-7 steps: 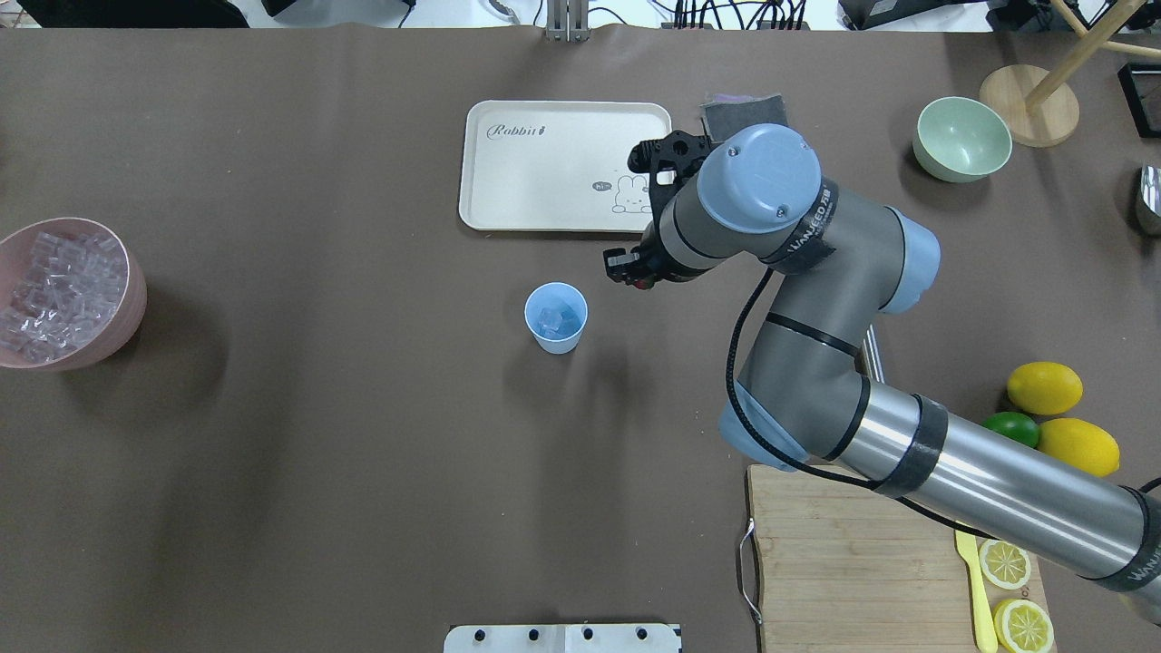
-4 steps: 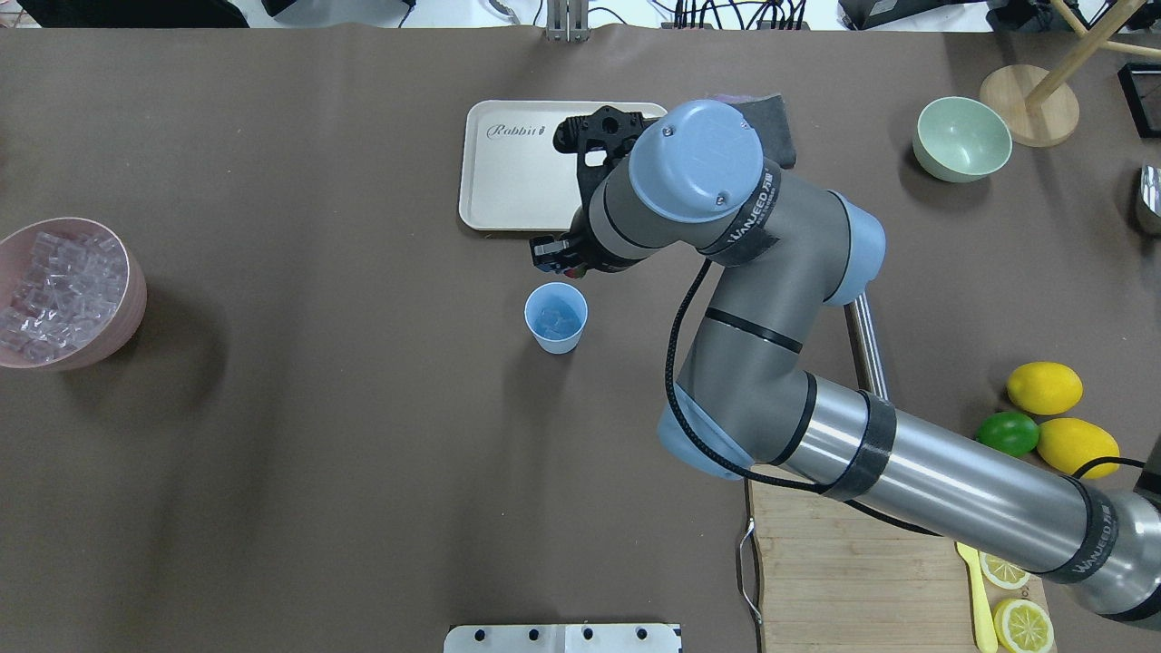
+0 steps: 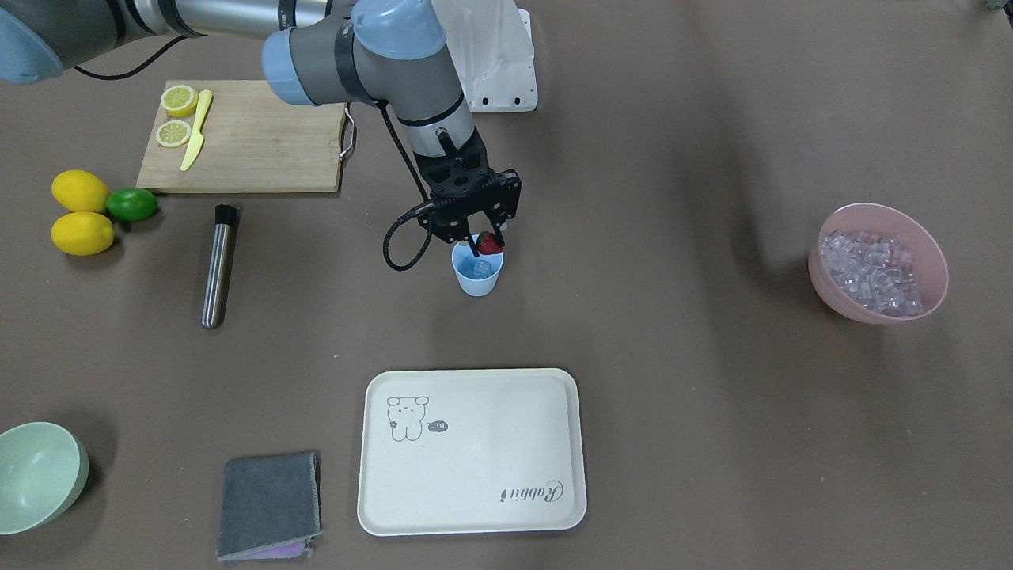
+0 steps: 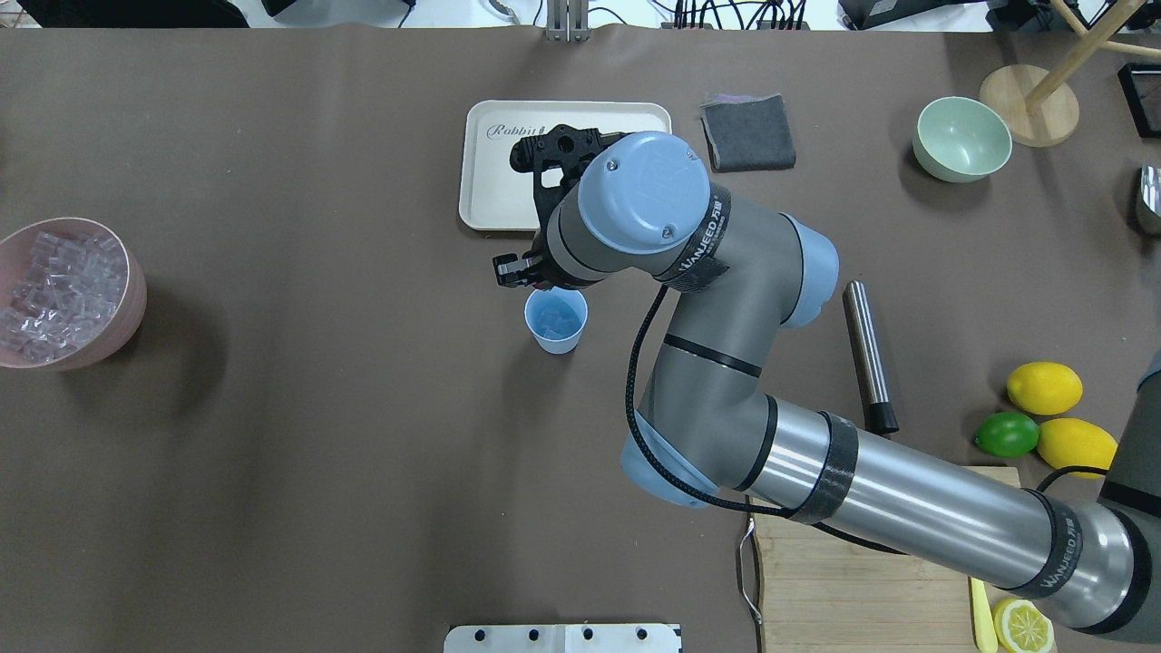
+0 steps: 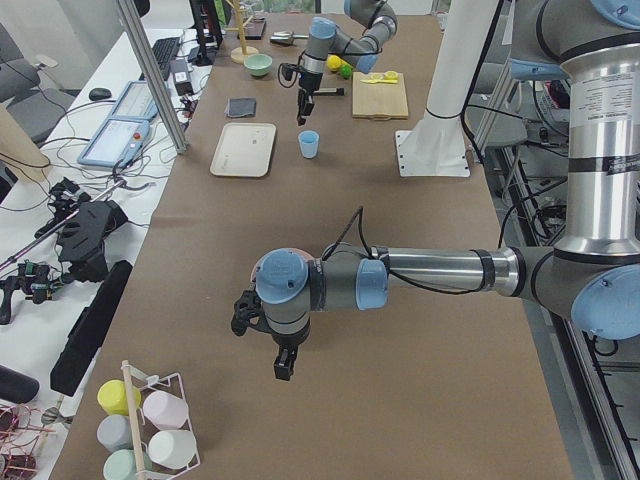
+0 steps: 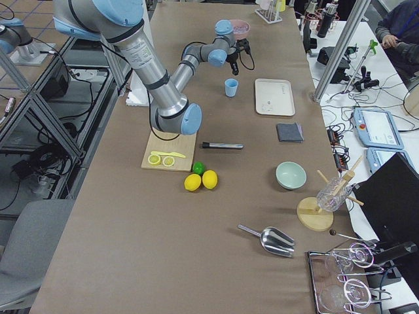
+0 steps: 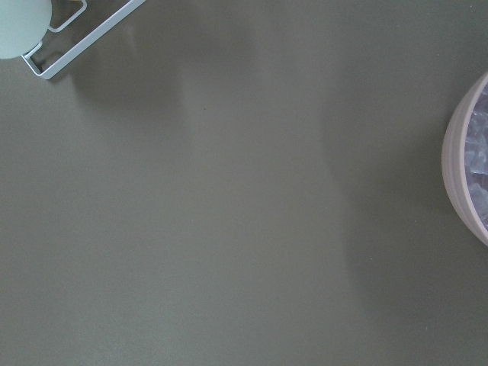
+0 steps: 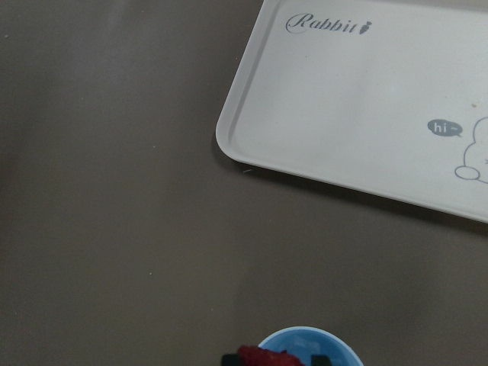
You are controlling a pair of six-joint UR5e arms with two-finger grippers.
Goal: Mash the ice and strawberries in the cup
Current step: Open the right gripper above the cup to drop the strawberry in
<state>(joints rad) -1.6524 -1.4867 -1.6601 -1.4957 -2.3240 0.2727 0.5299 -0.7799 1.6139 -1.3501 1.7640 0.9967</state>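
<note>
The light-blue cup (image 3: 477,283) stands mid-table with a few ice cubes (image 3: 480,269) inside; it also shows in the overhead view (image 4: 555,334). My right gripper (image 3: 484,237) is shut on the red strawberry (image 3: 490,243) and holds it just above the cup's rim. In the right wrist view the strawberry (image 8: 263,356) sits at the bottom edge over the cup's rim (image 8: 305,335). More ice (image 3: 874,265) fills a pink bowl (image 3: 839,305). My left gripper (image 5: 283,365) shows only in the exterior left view, hanging above bare table; I cannot tell if it is open or shut.
A cream tray (image 3: 475,459) lies beyond the cup. A steel muddler (image 3: 219,265) lies near two lemons (image 3: 79,212), a lime (image 3: 132,204) and a cutting board (image 3: 245,150) with lemon slices. A grey cloth (image 3: 269,503) and a pale green bowl (image 3: 36,475) are at the far side.
My right arm has swung to the left with the strawberry, from right of the cup to over its rim. The muddler has come into view behind the arm.
</note>
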